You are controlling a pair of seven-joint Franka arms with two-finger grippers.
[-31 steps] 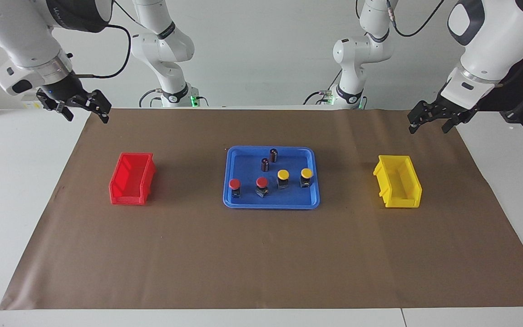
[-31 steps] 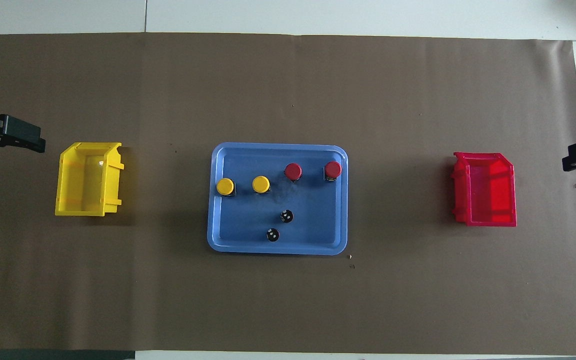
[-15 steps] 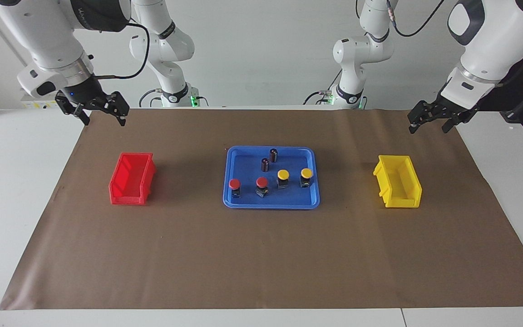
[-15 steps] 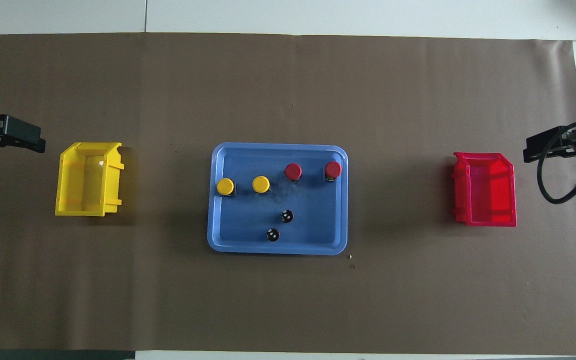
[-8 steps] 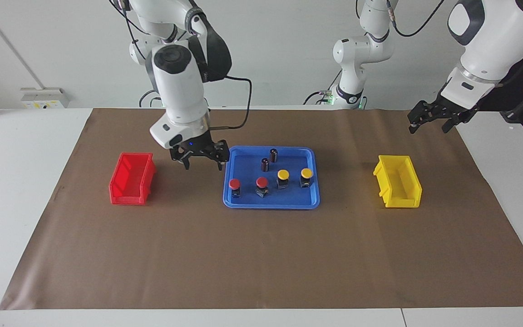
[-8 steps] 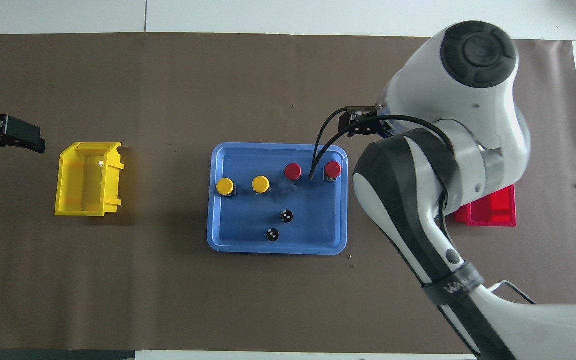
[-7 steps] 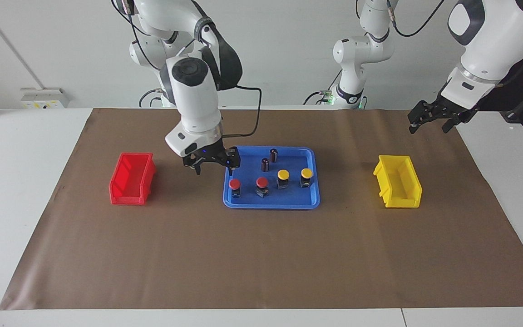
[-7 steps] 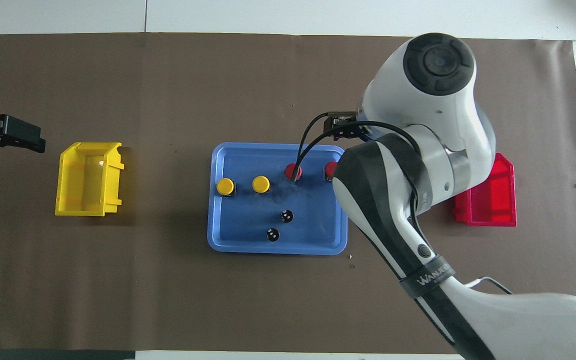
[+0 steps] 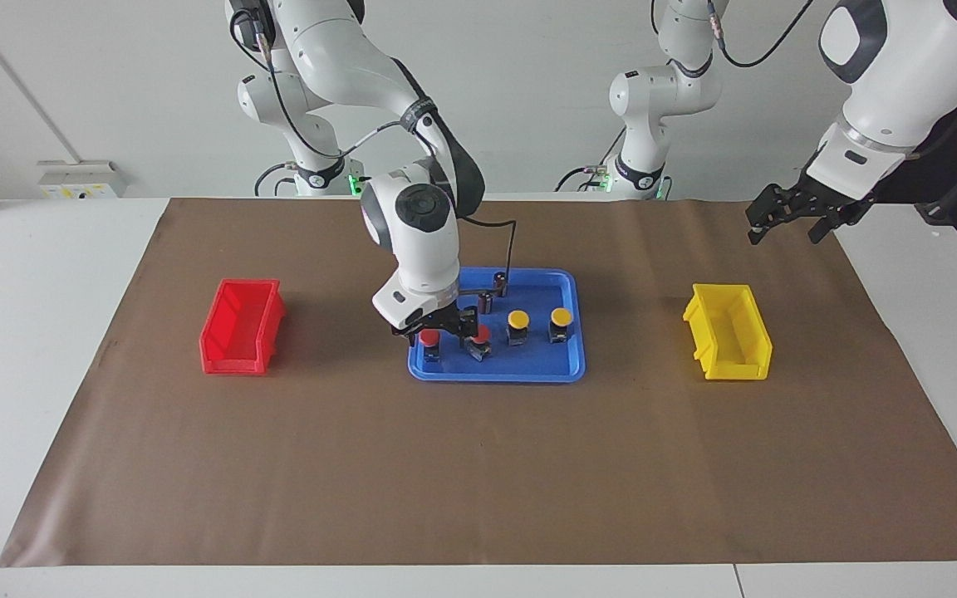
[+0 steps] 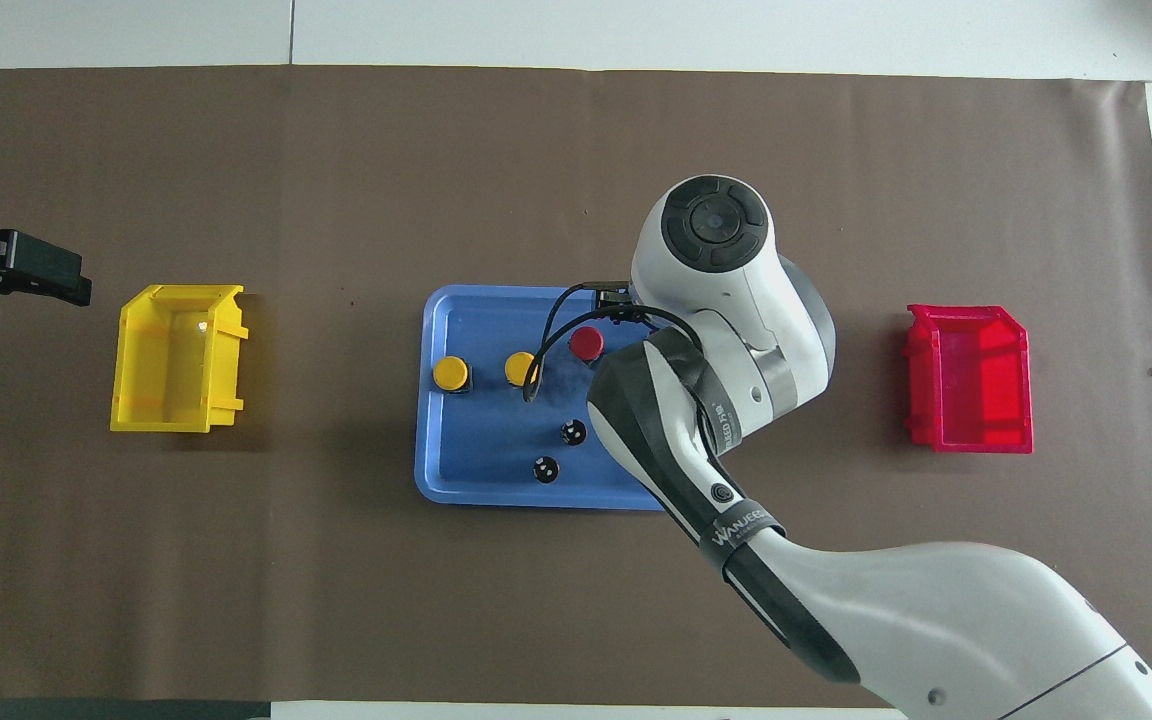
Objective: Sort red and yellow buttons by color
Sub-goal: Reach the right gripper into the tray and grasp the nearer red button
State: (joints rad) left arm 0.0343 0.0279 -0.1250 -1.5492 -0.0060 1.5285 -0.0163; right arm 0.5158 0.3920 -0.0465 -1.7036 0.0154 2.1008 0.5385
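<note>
A blue tray [image 9: 495, 371] holds two red buttons [image 9: 429, 336] [image 9: 479, 333] and two yellow buttons [image 9: 517, 319] [image 9: 561, 316], each a domed cap on a dark base. My right gripper [image 9: 437, 331] is open and low over the tray, its fingers still above the red button at the right arm's end. In the overhead view my right wrist hides that button; the other red button [image 10: 587, 343] and both yellow buttons [image 10: 451, 373] [image 10: 520, 368] show. My left gripper [image 9: 784, 223] is open and waits, raised, near the yellow bin [image 9: 728, 343].
A red bin [image 9: 241, 326] stands at the right arm's end of the brown mat, the yellow bin [image 10: 176, 357] at the left arm's end. Two dark brown cylinders [image 9: 500, 283] [image 9: 485, 301] stand in the tray, nearer the robots than the buttons.
My right arm has swung from the table's corner past the red bin to the tray and dropped its gripper toward the end red button. The left arm has not moved.
</note>
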